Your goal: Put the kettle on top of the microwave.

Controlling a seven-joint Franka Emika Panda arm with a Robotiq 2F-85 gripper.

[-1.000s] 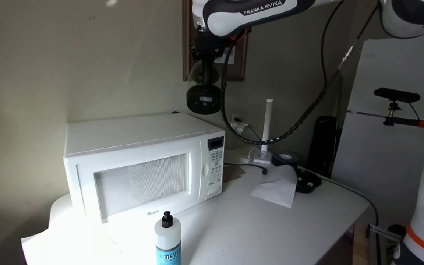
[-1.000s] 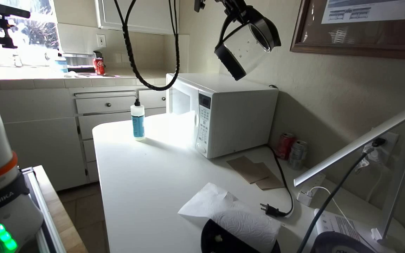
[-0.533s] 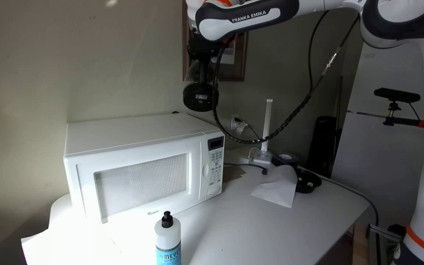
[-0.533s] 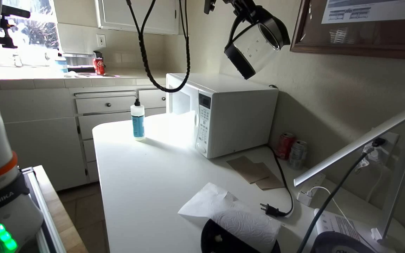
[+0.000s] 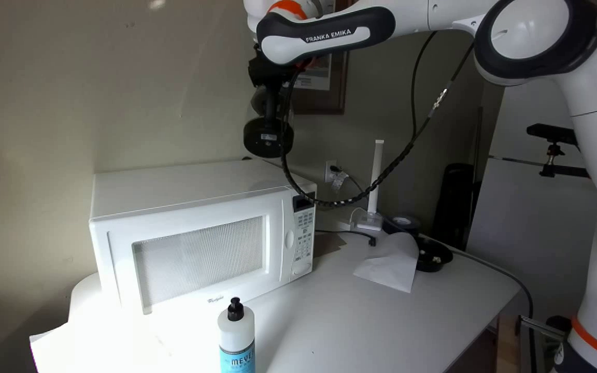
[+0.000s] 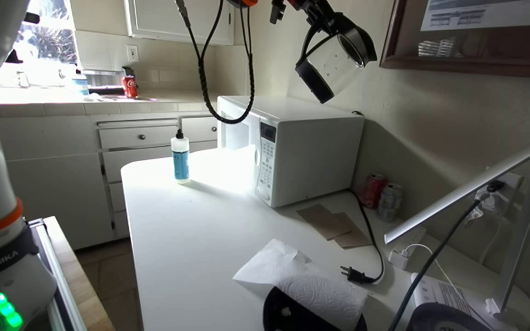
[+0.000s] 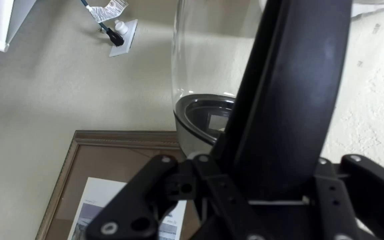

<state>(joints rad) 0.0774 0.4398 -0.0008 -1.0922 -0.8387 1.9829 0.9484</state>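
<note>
The kettle (image 5: pixel 268 137) has a clear glass body, a black base band, a black top and a black handle; it also shows in an exterior view (image 6: pixel 334 69). It hangs tilted in the air over the right back part of the white microwave (image 5: pixel 200 259), also seen in an exterior view (image 6: pixel 313 158). Its base looks apart from the microwave's top; the exact gap is hard to tell. My gripper (image 5: pixel 272 72) is shut on the kettle's handle, and in the wrist view (image 7: pixel 268 163) its fingers sit on both sides of the wide black handle. The microwave is out of the wrist view.
A soap bottle (image 5: pixel 236 336) stands before the microwave. A framed picture (image 6: pixel 472 46) hangs on the wall nearby. The arm's cable loop (image 5: pixel 350 199) hangs by the microwave's right front edge. Two cans (image 6: pixel 382 195), a paper towel (image 6: pixel 306 280) and a slanted white stand (image 6: pixel 472 188) are to its side.
The arm has swung left in an exterior view, carrying the kettle left over the microwave at about the same height. The cable loop moved with it. The grip on the handle looks unchanged.
</note>
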